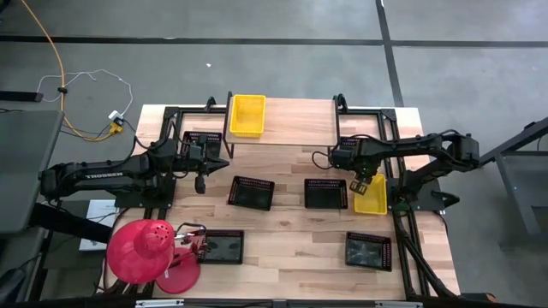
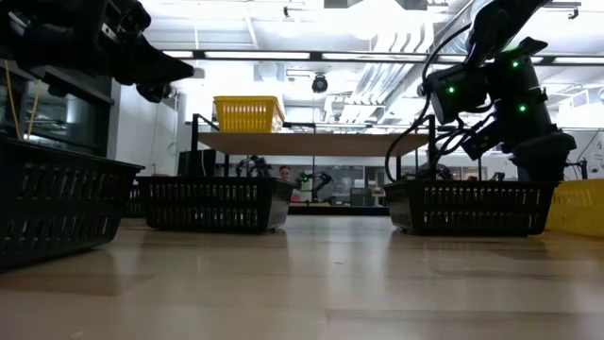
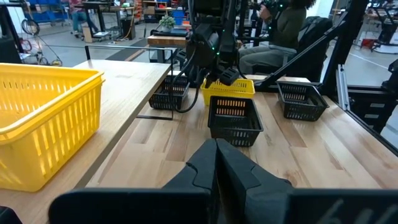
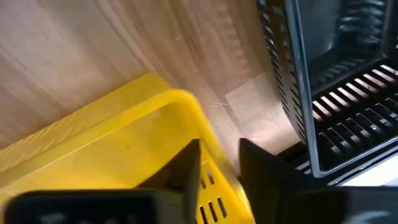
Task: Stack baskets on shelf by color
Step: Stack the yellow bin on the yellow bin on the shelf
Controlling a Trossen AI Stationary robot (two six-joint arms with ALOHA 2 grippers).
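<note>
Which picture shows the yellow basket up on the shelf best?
The high view: the whole yellow basket sits at the shelf's left end. The low view shows only its side, the left wrist view a close part. The right wrist view misses it.

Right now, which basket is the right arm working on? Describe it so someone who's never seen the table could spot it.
Start at the shelf along the table's far edge, then go to its right end and come toward the near side. There the right hand straddles one wall of a yellow basket on the tabletop. It is the only yellow one down there; the other yellow basket sits on the shelf, and the neighbouring basket is black.
</note>
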